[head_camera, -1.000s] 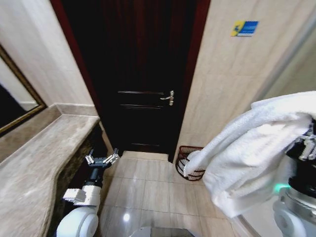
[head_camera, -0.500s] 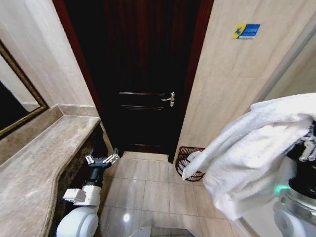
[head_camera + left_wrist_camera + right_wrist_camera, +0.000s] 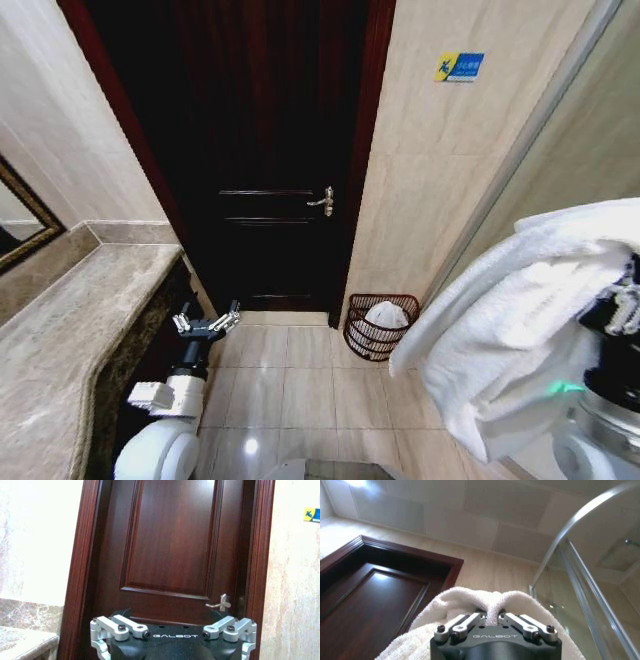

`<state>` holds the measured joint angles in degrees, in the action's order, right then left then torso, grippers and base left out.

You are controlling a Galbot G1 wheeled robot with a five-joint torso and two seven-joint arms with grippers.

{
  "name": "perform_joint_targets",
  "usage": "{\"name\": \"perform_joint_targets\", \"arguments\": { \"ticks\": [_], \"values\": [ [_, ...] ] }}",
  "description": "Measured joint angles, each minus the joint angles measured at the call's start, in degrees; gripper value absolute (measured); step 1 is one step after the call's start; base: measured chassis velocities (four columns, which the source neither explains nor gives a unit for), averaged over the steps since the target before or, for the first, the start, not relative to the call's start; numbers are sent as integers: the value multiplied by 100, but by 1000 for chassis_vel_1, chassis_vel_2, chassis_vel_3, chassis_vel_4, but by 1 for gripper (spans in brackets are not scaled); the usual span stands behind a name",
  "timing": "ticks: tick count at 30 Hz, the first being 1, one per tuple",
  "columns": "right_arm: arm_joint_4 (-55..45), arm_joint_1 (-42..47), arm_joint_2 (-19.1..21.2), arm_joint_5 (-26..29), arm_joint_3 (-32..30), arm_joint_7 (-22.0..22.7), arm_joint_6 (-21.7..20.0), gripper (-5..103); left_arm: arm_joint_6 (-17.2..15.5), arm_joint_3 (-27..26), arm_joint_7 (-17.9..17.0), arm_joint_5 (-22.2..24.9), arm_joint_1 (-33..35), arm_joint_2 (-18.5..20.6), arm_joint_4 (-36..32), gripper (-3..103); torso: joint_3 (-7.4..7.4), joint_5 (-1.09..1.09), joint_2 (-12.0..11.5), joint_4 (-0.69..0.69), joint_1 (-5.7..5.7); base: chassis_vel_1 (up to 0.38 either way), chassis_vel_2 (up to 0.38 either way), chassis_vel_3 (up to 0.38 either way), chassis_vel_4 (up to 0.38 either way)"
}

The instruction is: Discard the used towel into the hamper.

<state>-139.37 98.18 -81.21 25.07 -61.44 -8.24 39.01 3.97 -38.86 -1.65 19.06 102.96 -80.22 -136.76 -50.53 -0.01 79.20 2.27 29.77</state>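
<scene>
Right gripper (image 3: 491,619), clamped on the towel (image 3: 510,320), holds it high; transport step; next, bring it over the far hamper (image 3: 380,326). Left gripper (image 3: 206,322) idle, fingers apart.

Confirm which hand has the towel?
The right hand, shut on the white towel; the left hand hangs open by the counter.

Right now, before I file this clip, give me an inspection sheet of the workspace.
Surface: beige tiled floor; stone counter at the robot's left.
Job's things: white towel draped from the right gripper; hamper on the floor by the wall, right of the door, something white inside.
Clutter: nothing seen.
Grippers: right shut on the towel, raised; left gripper open, low beside the counter.
Cables: nothing seen.
Surroundings: dark wooden door closed, blue wall sign, mirror, glass shower screen.
</scene>
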Motion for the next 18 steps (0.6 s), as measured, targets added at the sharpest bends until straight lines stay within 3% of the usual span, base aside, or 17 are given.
{"name": "perform_joint_targets", "arguments": {
  "ticks": [9,15,18],
  "values": [
    [662,337,-347,87,409,-364,112,8,0,0,0,0,0,0,0,100,5,0,-9,0,-4,0,0,0,0],
    [1759,319,-433,-265,407,-597,729,8,0,0,0,0,1,0,0,100,8,3,-16,1,-7,0,0,0,0],
    [1948,456,-524,-274,445,-648,807,8,0,0,0,0,0,0,0,100,9,0,-18,-1,-7,0,0,0,0]
  ]
}}
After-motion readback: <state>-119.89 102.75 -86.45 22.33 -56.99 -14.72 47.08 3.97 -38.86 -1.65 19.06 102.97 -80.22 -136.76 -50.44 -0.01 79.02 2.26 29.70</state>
